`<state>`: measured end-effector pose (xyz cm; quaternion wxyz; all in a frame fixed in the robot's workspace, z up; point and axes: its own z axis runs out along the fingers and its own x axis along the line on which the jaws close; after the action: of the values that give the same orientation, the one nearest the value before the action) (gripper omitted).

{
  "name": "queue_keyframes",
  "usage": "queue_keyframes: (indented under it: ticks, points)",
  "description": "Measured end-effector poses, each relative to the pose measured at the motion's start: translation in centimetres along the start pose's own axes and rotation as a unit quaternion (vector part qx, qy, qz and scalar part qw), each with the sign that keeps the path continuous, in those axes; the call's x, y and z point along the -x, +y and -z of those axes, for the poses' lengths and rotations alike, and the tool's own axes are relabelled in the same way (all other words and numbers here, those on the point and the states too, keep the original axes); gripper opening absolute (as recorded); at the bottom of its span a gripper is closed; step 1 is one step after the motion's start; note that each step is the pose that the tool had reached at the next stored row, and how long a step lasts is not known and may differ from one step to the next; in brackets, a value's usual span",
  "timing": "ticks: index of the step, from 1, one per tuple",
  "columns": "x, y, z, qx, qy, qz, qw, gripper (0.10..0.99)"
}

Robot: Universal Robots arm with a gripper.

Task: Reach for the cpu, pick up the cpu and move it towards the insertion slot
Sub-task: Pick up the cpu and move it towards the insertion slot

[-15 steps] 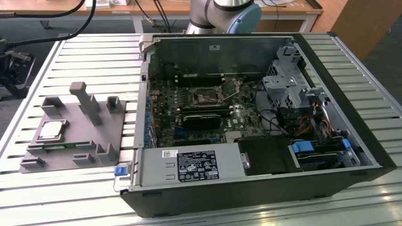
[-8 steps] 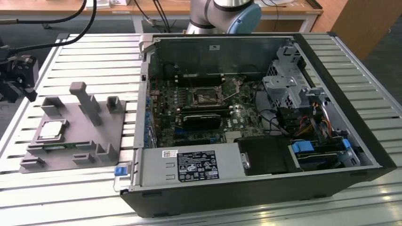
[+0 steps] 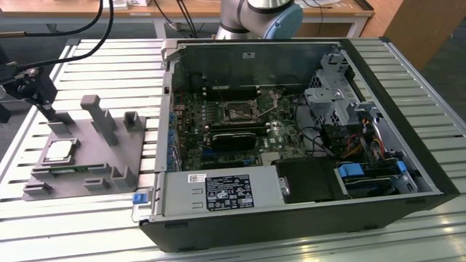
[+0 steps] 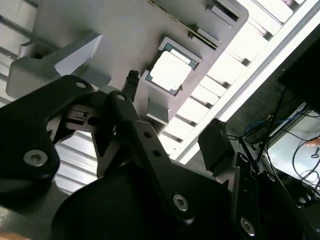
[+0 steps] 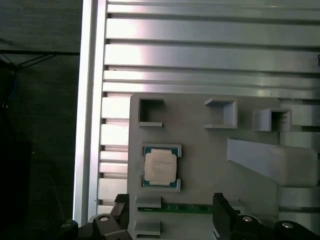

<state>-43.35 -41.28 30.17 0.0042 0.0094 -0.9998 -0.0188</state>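
The cpu (image 3: 60, 151) is a small silvery square chip lying flat in a recess of the grey plastic fixture (image 3: 95, 164) at the exterior view's left. In both wrist views the cpu (image 5: 160, 167) (image 4: 170, 70) rests untouched in its pocket. My gripper (image 3: 52, 114) hangs just above the fixture's far end, a short way from the chip. Its black fingers (image 5: 220, 205) stand wide apart, so the gripper (image 5: 170, 210) is open and holds nothing. The insertion slot (image 3: 239, 113) is a dark square socket with a metal frame on the green board inside the open computer case.
The open black computer case (image 3: 407, 125) takes up the middle and right of the slatted metal table (image 3: 109, 65). Upright posts (image 3: 102, 123) rise from the fixture beside the chip. A thin green circuit strip (image 5: 185, 208) lies on the fixture close to the chip. Cables (image 3: 73, 38) hang over the gripper.
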Motion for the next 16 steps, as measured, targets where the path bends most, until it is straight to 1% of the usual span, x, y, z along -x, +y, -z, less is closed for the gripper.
queue_keyframes:
  ticks: [2, 3, 4, 16]
  points:
    - [0.01, -0.08, -0.20, 0.0000, 0.0000, 0.000, 1.0000, 0.816]
    - [0.01, -0.14, -0.32, 0.0001, 0.0001, 0.000, 1.0000, 0.816]
    - [0.00, -0.19, -0.50, 0.0001, 0.0000, 0.000, 1.0000, 0.882]
    - [-0.03, -0.54, -2.65, 0.0006, 0.0000, 0.000, 1.0000, 0.882]
